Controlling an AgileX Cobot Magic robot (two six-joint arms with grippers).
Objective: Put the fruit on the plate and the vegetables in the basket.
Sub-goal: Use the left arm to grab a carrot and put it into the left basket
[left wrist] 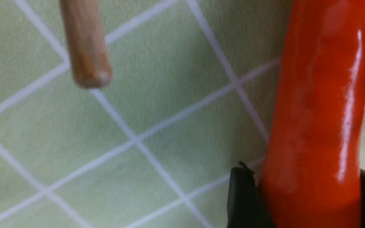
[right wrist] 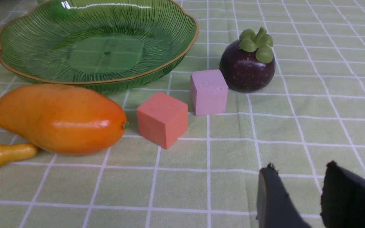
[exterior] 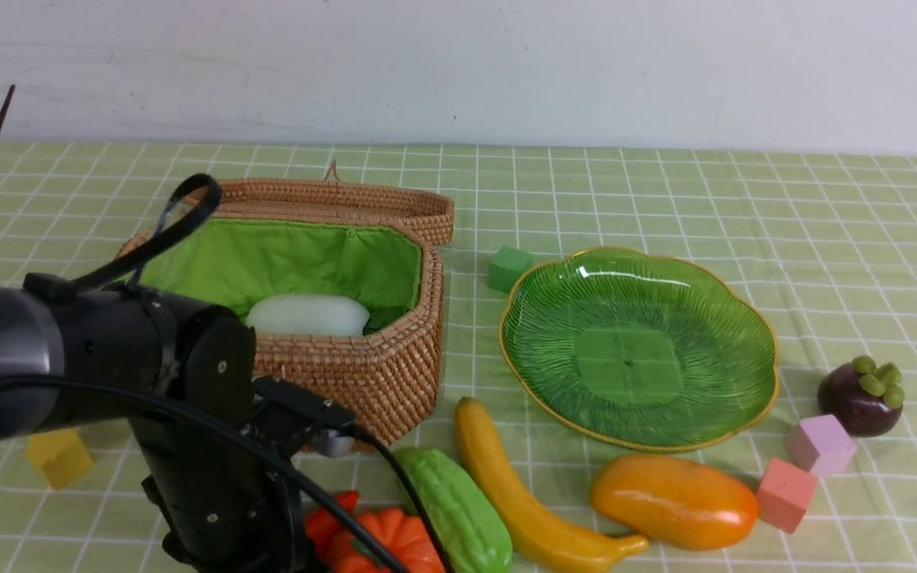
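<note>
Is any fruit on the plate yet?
No, the plate holds nothing; the banana, mango and mangosteen all lie on the cloth beside it.

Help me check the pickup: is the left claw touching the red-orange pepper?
Touching. The left wrist view shows the red-orange pepper between the left claw's black fingers, its sides against both with no gap.

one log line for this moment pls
left gripper: clamped on red pepper | right gripper: open, empty | white radish: in basket | plate: empty
</note>
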